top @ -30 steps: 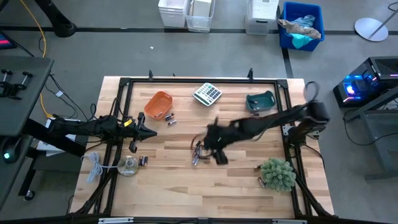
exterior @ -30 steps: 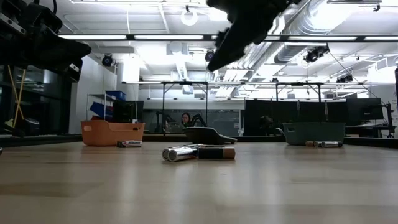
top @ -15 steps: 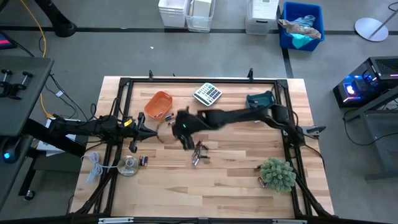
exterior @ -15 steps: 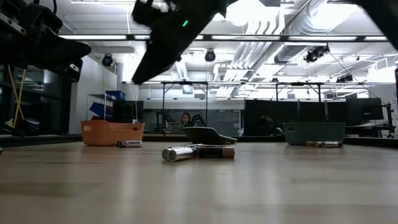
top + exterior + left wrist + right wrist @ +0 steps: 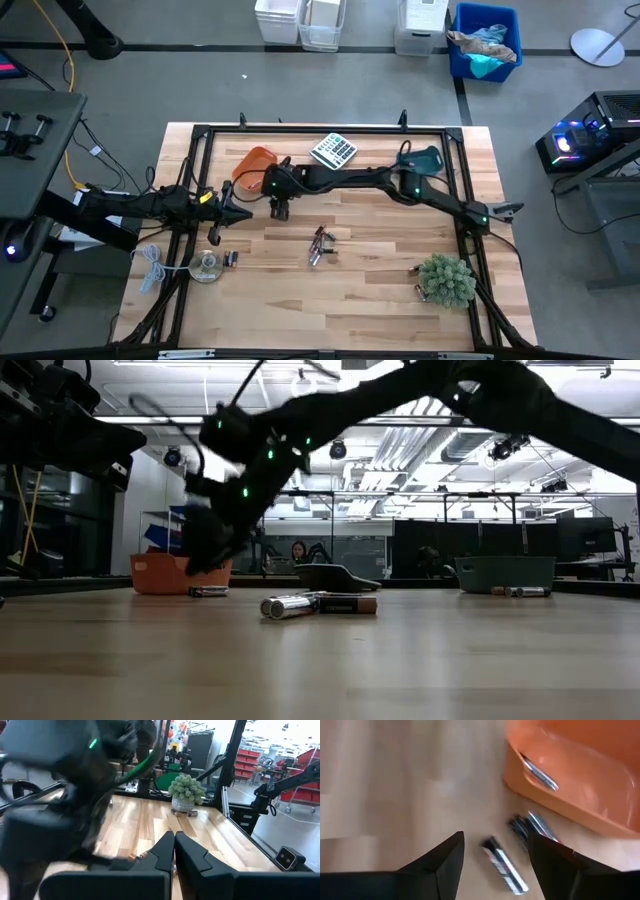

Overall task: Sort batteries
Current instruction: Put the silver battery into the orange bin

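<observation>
Orange plastic forms the bowl (image 5: 256,166) at the far left of the wooden table (image 5: 380,290), and the right gripper (image 5: 279,205) hangs just beside its near right edge, reached across from the right side. Its two dark fingers (image 5: 442,857) stand apart with nothing between them, above three loose batteries (image 5: 504,865) lying on the wood close to the bowl's wall; one silvery battery (image 5: 540,774) lies inside the bowl. More batteries (image 5: 319,245) lie in a small cluster at mid table, seen in the low view as a silver and a dark, copper-ended cylinder (image 5: 318,605). Others sit beside the potted plant (image 5: 446,280) at near right and by the teal bowl (image 5: 420,162) at far right. The left gripper (image 5: 242,213) waits at the left edge, fingers (image 5: 192,857) pressed together and empty. A grey calculator (image 5: 333,151) lies at the far side.
</observation>
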Controlling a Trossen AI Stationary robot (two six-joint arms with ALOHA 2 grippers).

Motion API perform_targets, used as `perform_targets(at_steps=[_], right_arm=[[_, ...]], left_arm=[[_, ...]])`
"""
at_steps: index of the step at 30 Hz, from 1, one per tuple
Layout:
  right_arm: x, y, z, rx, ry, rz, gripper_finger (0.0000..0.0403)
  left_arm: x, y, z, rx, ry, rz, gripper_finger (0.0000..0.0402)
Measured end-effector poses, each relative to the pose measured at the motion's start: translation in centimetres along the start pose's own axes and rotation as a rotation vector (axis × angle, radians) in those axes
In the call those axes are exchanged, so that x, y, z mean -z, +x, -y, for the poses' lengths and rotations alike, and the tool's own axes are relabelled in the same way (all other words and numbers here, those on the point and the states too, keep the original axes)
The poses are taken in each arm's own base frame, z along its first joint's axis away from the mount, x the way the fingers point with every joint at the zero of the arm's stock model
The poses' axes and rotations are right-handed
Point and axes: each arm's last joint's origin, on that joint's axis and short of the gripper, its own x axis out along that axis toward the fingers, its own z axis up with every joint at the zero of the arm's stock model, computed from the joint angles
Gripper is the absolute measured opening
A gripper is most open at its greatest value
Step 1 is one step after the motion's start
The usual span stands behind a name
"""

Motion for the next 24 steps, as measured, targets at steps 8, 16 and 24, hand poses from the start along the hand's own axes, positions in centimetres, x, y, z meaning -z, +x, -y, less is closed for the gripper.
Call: perform_targets(at_steps=[8,16,24], right_arm=[[0.5,0.2,0.0,-0.034,-0.119,-0.035,0.0211],[1.9,1.8,-0.6,-0.055,-0.1,-0.096,0.0175],[2.4,0.1,-0.7,-0.167,-0.045,-0.22,0.0036]], left_arm=[[0.0,0.0,0.0,0.0,0.0,0.0,0.0005],[0.0,0.0,0.0,0.0,0.0,0.0,0.0005],[0.0,0.0,0.0,0.0,0.0,0.0,0.0005]])
